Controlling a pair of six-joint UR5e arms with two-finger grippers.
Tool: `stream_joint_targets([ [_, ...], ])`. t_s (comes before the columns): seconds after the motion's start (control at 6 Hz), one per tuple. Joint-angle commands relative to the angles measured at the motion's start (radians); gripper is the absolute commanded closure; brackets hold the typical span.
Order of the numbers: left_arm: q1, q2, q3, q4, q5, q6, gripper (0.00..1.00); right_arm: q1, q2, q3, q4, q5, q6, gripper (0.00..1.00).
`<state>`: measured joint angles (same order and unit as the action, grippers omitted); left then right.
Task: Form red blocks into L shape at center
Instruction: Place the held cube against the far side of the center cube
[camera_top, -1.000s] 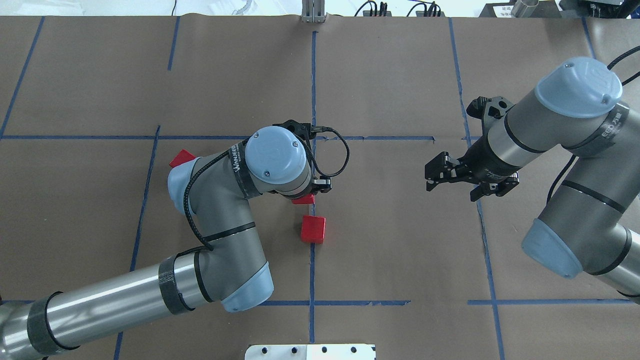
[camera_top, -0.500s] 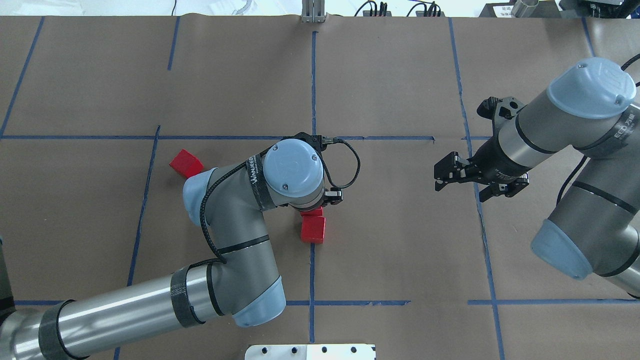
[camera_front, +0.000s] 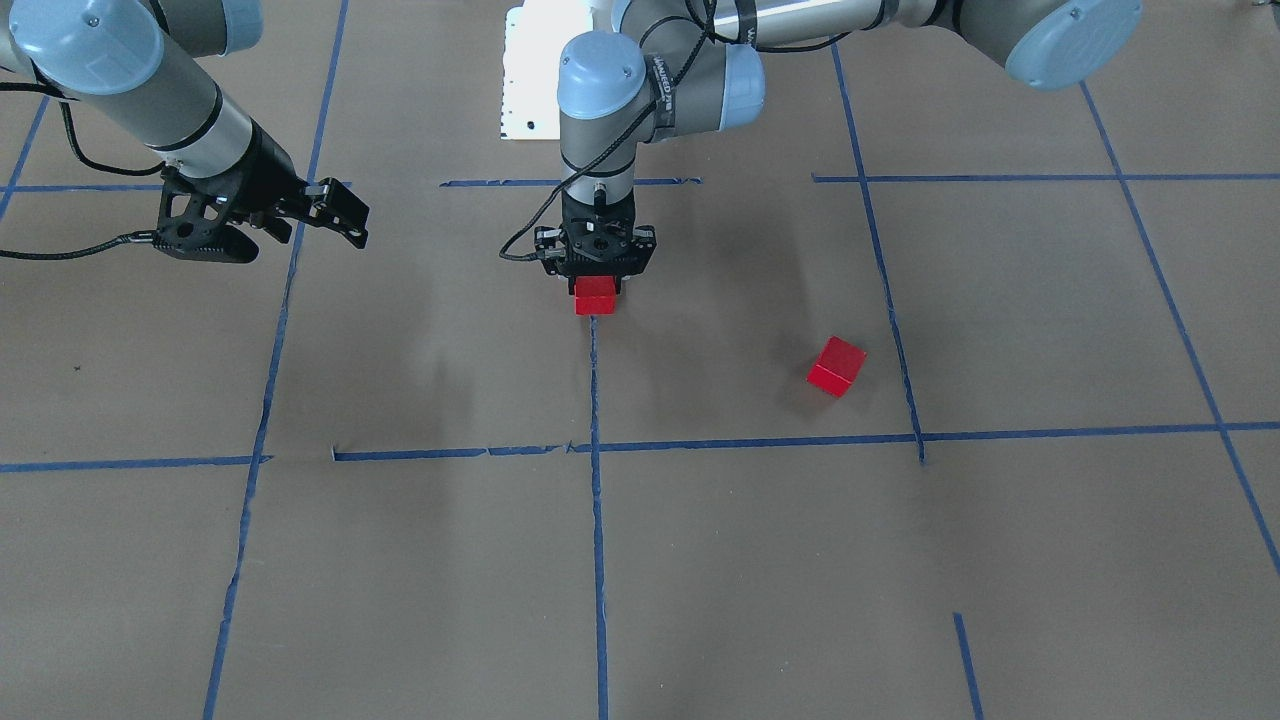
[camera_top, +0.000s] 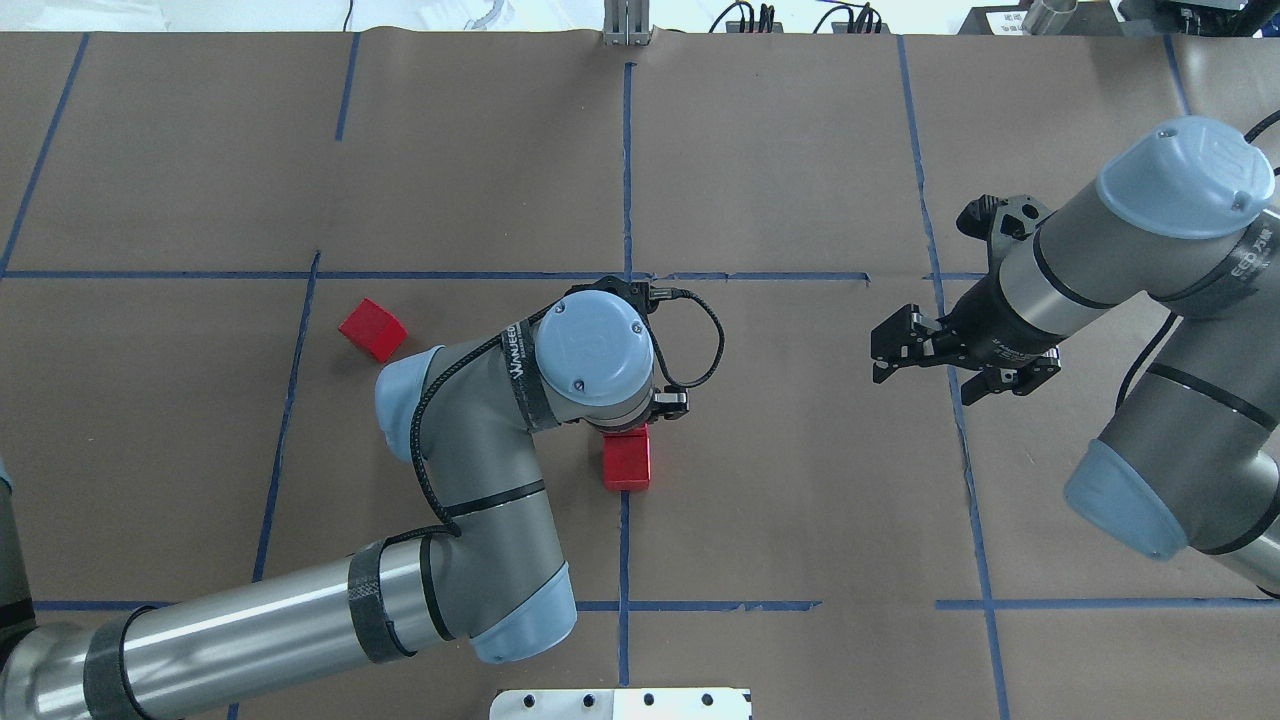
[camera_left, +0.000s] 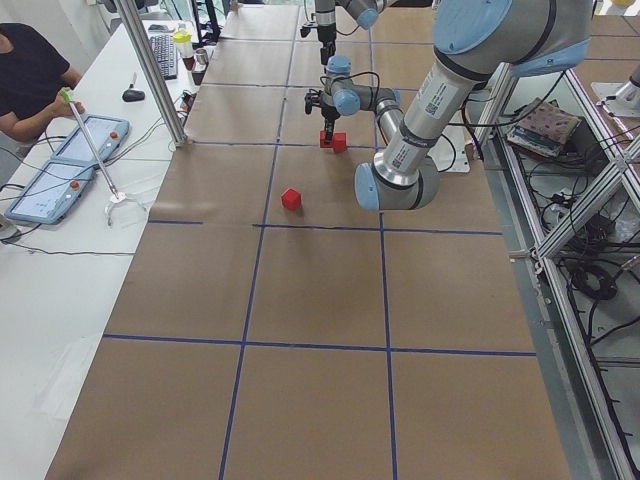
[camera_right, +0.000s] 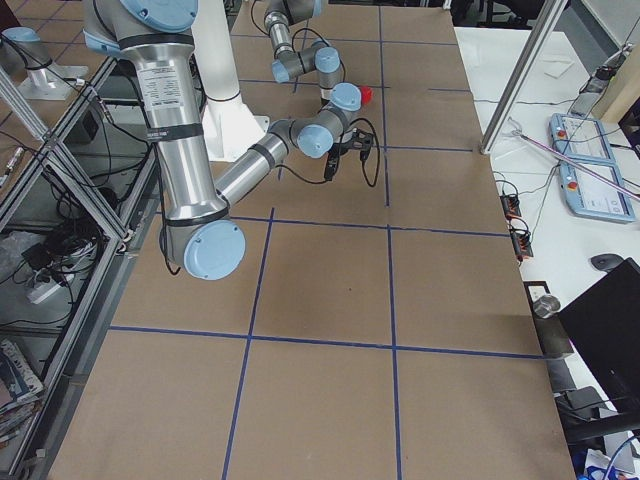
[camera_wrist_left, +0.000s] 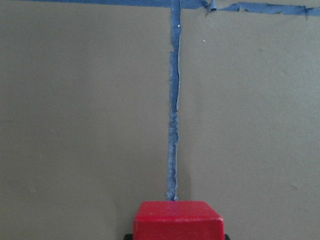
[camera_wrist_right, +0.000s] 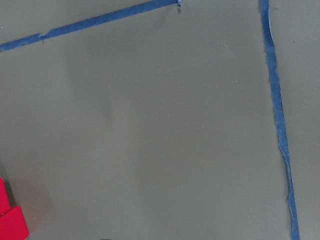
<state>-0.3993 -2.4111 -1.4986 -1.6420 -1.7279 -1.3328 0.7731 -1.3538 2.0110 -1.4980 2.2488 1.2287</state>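
Two blocks together at centre, third apart on the left.
Overhead view, left to right: the lone block (camera_top: 372, 329) lies on the worktop (camera_top: 800, 500), skewed to the taped grid and well apart from the other two. The left pincer (camera_front: 597, 288) points straight down over the centre line (camera_top: 624, 540), narrow, clamped on the held block (camera_wrist_left: 177, 220). This block is low at the paper; whether it touches the paper cannot be told. The resting block (camera_top: 627, 470) sits on the line on the robot's side of the held block, touching or just beside it; which cannot be told. The right pincer (camera_top: 882, 352) hovers wide, holding nothing, near the right tape line (camera_top: 975, 520), well apart from all the blocks.
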Motion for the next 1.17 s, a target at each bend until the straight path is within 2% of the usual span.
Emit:
stream_joint_targets([
  [0.0,0.001,-0.008,0.012,0.004,-0.001,-0.002,0.98,-0.001,0.001,0.002,-0.001,0.000,0.002,0.00],
  [1.0,0.001,0.001,0.012,0.001,-0.002,0.001,0.94,-0.001,0.002,0.000,-0.001,0.000,0.002,0.00],
])
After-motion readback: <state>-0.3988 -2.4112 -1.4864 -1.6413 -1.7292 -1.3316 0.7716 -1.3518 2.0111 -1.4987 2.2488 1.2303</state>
